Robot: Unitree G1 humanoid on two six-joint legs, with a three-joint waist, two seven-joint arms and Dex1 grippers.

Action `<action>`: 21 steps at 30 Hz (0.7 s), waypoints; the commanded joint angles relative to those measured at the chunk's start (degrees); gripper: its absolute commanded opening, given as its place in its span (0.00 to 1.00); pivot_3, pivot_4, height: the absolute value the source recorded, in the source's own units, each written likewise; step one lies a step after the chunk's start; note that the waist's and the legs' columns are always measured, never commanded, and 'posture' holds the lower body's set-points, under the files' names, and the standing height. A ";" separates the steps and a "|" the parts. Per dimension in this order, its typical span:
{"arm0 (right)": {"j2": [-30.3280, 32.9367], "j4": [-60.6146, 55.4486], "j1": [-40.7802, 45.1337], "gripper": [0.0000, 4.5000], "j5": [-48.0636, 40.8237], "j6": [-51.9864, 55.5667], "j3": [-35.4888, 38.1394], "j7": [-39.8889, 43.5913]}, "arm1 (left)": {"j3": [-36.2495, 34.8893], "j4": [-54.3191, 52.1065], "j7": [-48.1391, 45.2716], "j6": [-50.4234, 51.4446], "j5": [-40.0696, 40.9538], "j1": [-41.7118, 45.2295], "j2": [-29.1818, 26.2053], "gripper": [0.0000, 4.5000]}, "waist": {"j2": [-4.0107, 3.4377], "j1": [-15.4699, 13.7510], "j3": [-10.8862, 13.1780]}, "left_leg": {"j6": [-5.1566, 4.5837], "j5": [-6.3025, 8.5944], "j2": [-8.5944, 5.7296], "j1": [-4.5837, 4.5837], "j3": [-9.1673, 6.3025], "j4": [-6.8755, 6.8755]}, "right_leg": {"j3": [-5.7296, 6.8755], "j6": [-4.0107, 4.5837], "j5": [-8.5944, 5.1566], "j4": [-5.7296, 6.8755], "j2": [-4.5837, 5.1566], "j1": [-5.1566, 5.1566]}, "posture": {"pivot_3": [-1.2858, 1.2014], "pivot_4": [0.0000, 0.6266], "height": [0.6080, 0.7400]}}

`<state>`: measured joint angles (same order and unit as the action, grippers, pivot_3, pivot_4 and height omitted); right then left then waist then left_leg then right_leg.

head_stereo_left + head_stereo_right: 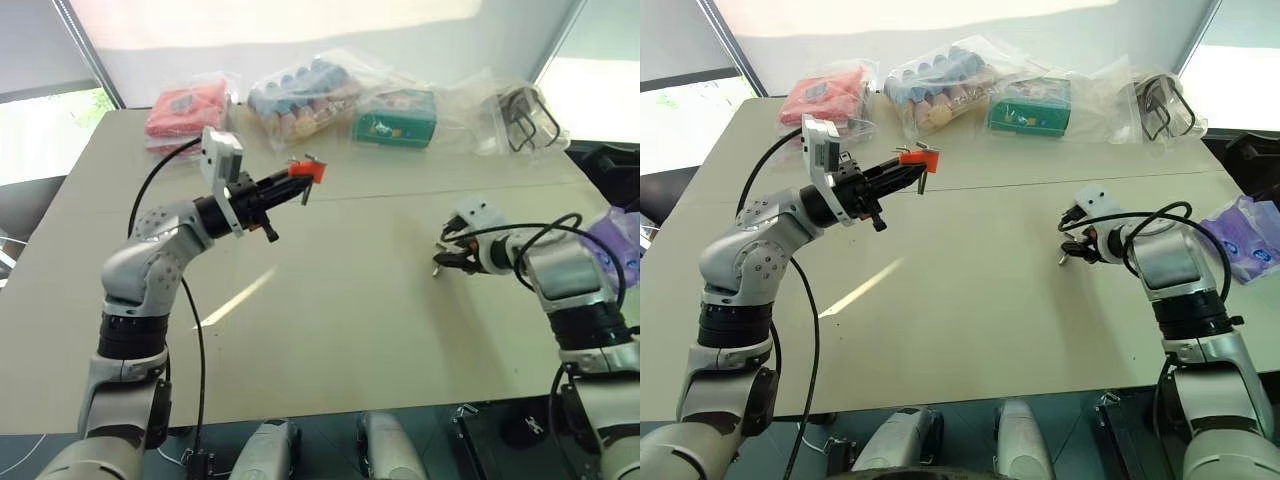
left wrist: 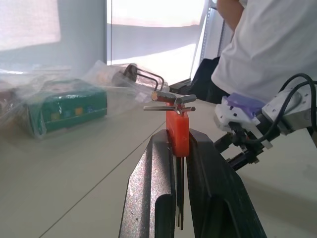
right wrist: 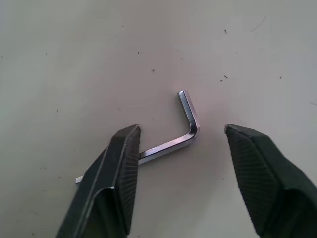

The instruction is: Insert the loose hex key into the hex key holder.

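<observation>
The red-orange hex key holder [image 1: 310, 172], with short metal keys sticking out of it, hangs in the air above the left half of the table. My left gripper [image 1: 292, 184] is shut on it; in the left wrist view the holder [image 2: 177, 130] stands upright between the two black fingers. The loose hex key [image 3: 171, 144], a thin L-shaped metal rod, lies flat on the beige table at the right. My right gripper [image 3: 182, 131] points down at it, open. One finger [image 3: 121, 168] stands on each side of the bend, apart from the rod. From the head the right gripper [image 1: 443, 258] is low over the table.
Clear bags line the far edge: a red packet [image 1: 185, 110], coloured pieces [image 1: 300, 95], a green box [image 1: 395, 115] and a black item [image 1: 520, 112]. A purple packet [image 1: 1245, 240] lies at the right edge. A person in a white shirt [image 2: 267, 44] stands beyond the table.
</observation>
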<state>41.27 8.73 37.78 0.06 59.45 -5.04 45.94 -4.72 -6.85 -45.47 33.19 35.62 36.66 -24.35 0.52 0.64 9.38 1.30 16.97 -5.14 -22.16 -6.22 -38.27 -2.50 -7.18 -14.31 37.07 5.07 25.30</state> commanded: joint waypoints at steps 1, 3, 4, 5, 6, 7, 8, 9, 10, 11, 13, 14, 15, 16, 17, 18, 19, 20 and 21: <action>-0.31 3.21 0.13 0.22 -1.62 3.09 1.94 -1.72 | -0.50 -1.93 0.56 -1.45 0.06 0.29 0.22 0.03 | 0.02 -0.08 -0.01 | 0.00 0.00 0.00 0.00 0.00 0.00 | 0.00 0.00 0.00 0.00 0.00 -0.01 | 0.52 0.24 1.00; -0.69 4.70 0.45 0.01 -2.79 4.25 2.86 -2.17 | -0.52 -1.98 0.91 -1.58 -0.03 0.21 0.41 0.03 | 0.07 -0.14 -0.05 | 0.00 0.00 -0.01 0.00 -0.01 0.00 | 0.00 0.00 0.00 0.00 0.01 -0.02 | 0.52 0.24 1.00; -0.78 5.13 0.58 0.01 -3.12 4.52 3.06 -2.38 | -0.52 -1.97 1.02 -1.63 -0.04 0.20 0.45 0.03 | 0.11 -0.13 -0.07 | 0.00 0.00 -0.01 0.00 -0.02 0.00 | 0.01 0.00 0.00 0.00 0.01 -0.02 | 0.52 0.24 1.00; -0.80 5.40 0.65 0.01 -3.61 4.83 3.21 -2.47 | -0.52 -2.00 1.10 -1.71 -0.09 0.13 0.45 0.03 | 0.11 -0.14 -0.07 | 0.00 0.00 -0.01 0.00 -0.02 0.00 | 0.01 0.00 0.00 0.00 0.01 -0.03 | 0.52 0.24 1.00; -0.82 5.52 0.75 0.01 -3.99 4.99 3.23 -2.58 | -0.54 -1.91 1.12 -1.81 -0.16 0.09 0.44 0.03 | 0.11 -0.14 -0.07 | 0.00 0.00 -0.01 0.00 -0.02 0.00 | 0.01 0.00 0.00 0.00 0.01 -0.03 | 0.52 0.24 1.00; -0.80 5.35 0.79 0.01 -4.39 4.94 3.13 -2.55 | -0.57 -1.84 1.16 -1.91 -0.23 0.05 0.42 0.03 | 0.11 -0.12 -0.07 | 0.00 0.00 -0.01 0.00 -0.02 0.00 | 0.01 0.00 0.00 -0.01 0.01 -0.03 | 0.52 0.24 1.00; -0.63 4.45 0.57 0.01 -4.66 3.71 2.71 -2.18 | -0.59 -1.73 1.18 -1.98 -0.29 0.08 0.41 0.03 | 0.11 -0.10 -0.07 | 0.00 0.00 -0.01 0.00 -0.02 0.00 | 0.01 0.00 0.00 -0.01 0.01 -0.03 | 0.52 0.24 1.00; -0.86 3.37 0.28 0.01 -5.02 2.27 2.86 -2.24 | -0.62 -1.71 1.20 -1.99 -0.28 0.09 0.39 0.03 | 0.11 -0.07 -0.07 | 0.00 0.00 -0.01 0.00 -0.02 0.00 | 0.02 0.00 0.00 0.00 0.01 -0.03 | 0.52 0.24 1.00; -1.40 2.15 -0.03 0.01 -5.50 0.21 3.50 -2.51 | -0.64 -1.67 1.24 -2.02 -0.27 0.14 0.40 0.03 | 0.11 -0.02 -0.07 | 0.00 0.00 -0.01 0.00 -0.02 0.00 | 0.02 0.00 0.00 -0.01 0.00 -0.03 | 0.52 0.24 1.00; -2.62 0.36 -0.73 0.01 -6.08 -5.41 4.89 -3.23 | -0.64 -1.62 1.34 -2.08 -0.29 0.23 0.44 0.03 | 0.11 0.02 -0.07 | 0.00 0.00 -0.01 0.00 -0.02 0.00 | 0.02 0.00 0.00 -0.01 0.00 -0.03 | 0.52 0.24 1.00; -4.68 -2.66 -1.94 0.01 -5.40 -19.13 6.36 -5.82 | -0.50 -1.59 1.57 -2.14 -0.26 0.41 0.60 0.03 | 0.11 0.24 -0.07 | 0.00 0.00 0.00 0.00 -0.01 0.01 | 0.02 0.00 0.00 0.00 -0.01 -0.01 | 0.52 0.24 1.00; -5.48 -3.16 -2.20 0.01 -4.50 -26.04 6.49 -7.22 | -0.41 -1.64 1.66 -2.15 -0.20 0.46 0.70 0.03 | 0.09 0.42 -0.06 | 0.00 0.00 0.00 0.00 0.02 0.02 | 0.00 0.00 0.00 0.02 0.00 0.04 | 0.52 0.24 1.00; -6.59 -3.24 -2.03 0.01 -3.41 -33.55 6.52 -9.17 | -0.27 -1.73 1.73 -2.10 -0.12 0.52 0.86 0.03 | 0.06 0.54 -0.04 | 0.00 0.00 0.01 0.00 0.04 0.06 | -0.01 0.00 0.00 0.03 -0.01 0.08 | 0.52 0.24 1.00; -7.70 -3.08 -1.70 0.01 -2.50 -39.60 6.50 -11.12 | -0.21 -1.78 1.75 -2.03 0.00 0.57 0.96 0.03 | 0.04 0.55 -0.03 | 0.00 0.00 0.01 0.00 0.07 0.07 | -0.02 -0.01 0.00 0.08 -0.01 0.14 | 0.52 0.24 1.00; -9.59 -3.04 -0.95 0.01 -2.17 -44.93 6.91 -13.60 | -0.15 -1.71 1.77 -1.99 0.08 0.70 1.08 0.03 | 0.04 0.52 -0.03 | 0.00 0.00 0.01 -0.01 0.09 0.08 | -0.02 -0.01 0.00 0.09 0.00 0.15 | 0.52 0.24 1.00; -10.86 -2.75 -0.43 0.01 -2.05 -48.47 7.18 -15.28 | -0.11 -1.65 1.79 -1.99 0.13 0.78 1.15 0.03 | 0.04 0.52 -0.03 | 0.00 0.00 0.01 -0.01 0.08 0.07 | -0.02 -0.01 0.00 0.11 -0.01 0.16 | 0.52 0.24 1.00; -12.59 -2.83 0.23 0.01 -1.96 -51.98 7.44 -17.32 | -0.07 -1.54 1.83 -1.94 0.27 0.93 1.34 0.03 | 0.04 0.48 -0.03 | 0.01 0.00 0.01 -0.01 0.07 0.07 | -0.02 -0.01 0.00 0.09 -0.01 0.16 | 0.52 0.24 1.00; -14.32 -2.95 0.92 0.01 -1.62 -55.61 7.30 -19.19 | -0.02 -1.29 1.85 -1.94 0.35 1.17 1.49 0.03 | 0.04 0.45 -0.03 | 0.01 0.00 0.01 -0.01 0.07 0.07 | -0.02 -0.01 0.00 0.09 -0.01 0.14 | 0.52 0.24 1.00; -16.07 -3.07 1.52 0.01 -1.17 -59.97 7.01 -20.95 | 0.08 -1.04 1.88 -2.02 0.32 1.42 1.69 0.03 | 0.04 0.45 -0.03 | 0.01 0.00 0.01 -0.01 0.06 0.06 | -0.01 -0.01 0.00 0.09 -0.01 0.14 | 0.52 0.24 1.00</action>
<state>26.63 8.59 37.82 -1.55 6.80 1.03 27.99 -4.13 -6.83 -43.59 32.15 35.52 36.54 -22.79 0.56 1.09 9.35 1.31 16.96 -5.13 -22.16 -6.17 -38.20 -2.50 -7.19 -14.30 37.16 5.06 25.45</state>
